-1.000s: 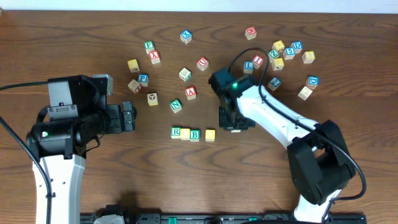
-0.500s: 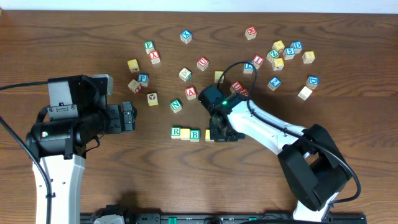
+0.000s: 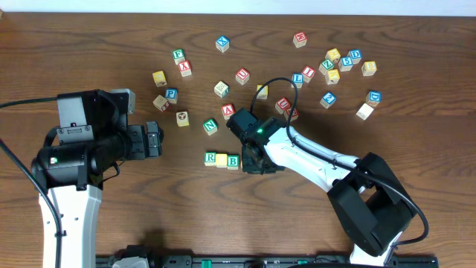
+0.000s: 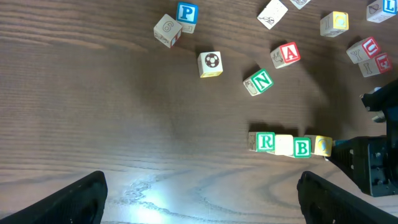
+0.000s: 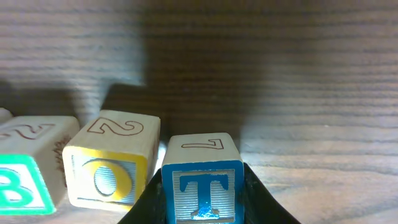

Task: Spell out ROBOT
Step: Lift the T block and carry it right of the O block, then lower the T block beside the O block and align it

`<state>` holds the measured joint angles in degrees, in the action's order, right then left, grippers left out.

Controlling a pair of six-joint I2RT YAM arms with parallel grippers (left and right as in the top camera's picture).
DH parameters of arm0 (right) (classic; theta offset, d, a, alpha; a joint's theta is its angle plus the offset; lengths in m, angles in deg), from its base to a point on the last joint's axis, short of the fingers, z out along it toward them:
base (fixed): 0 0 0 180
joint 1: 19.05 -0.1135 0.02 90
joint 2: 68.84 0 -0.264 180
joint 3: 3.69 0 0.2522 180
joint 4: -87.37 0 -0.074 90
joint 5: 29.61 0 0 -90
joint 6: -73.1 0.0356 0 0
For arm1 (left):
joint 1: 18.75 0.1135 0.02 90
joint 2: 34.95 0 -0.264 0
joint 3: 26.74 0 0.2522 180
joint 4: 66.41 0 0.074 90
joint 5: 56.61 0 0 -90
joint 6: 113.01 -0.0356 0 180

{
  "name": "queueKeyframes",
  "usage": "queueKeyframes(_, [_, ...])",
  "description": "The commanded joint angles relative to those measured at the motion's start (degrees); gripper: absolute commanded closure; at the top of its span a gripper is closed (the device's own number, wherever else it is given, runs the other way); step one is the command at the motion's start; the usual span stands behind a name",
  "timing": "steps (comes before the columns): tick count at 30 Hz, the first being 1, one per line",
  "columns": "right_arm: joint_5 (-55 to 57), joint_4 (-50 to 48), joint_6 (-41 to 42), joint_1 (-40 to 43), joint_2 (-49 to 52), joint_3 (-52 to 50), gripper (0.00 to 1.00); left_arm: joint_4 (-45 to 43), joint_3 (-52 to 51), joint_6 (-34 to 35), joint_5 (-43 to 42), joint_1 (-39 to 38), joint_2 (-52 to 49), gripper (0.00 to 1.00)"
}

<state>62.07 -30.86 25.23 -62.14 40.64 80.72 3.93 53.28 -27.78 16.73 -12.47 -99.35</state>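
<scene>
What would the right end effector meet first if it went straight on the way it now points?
Most likely the table: the right end effector, shut on the T, points down at bare wood. The O sits beside that line, not in it. Depth is unclear.

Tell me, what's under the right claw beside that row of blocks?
Its wrist camera shows a blue T cube between the right gripper's fingers, beside the yellow O cube. From overhead the gripper covers both; whether the T touches the table is hidden.
</scene>
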Motion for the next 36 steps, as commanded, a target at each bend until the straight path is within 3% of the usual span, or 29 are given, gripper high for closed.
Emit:
queueKeyframes(1, [-0.48,-1.07,1.18,-0.63,-0.28,-1.03,0.98,0.11,0.72,-0.76,-0.85,0.24,0.09,0.04])
queueKeyframes(36, [2.19,-4.79,1.53,-0.96,-0.28,-1.03,0.98,0.11,0.72,-0.76,-0.85,0.24,0.09,0.04])
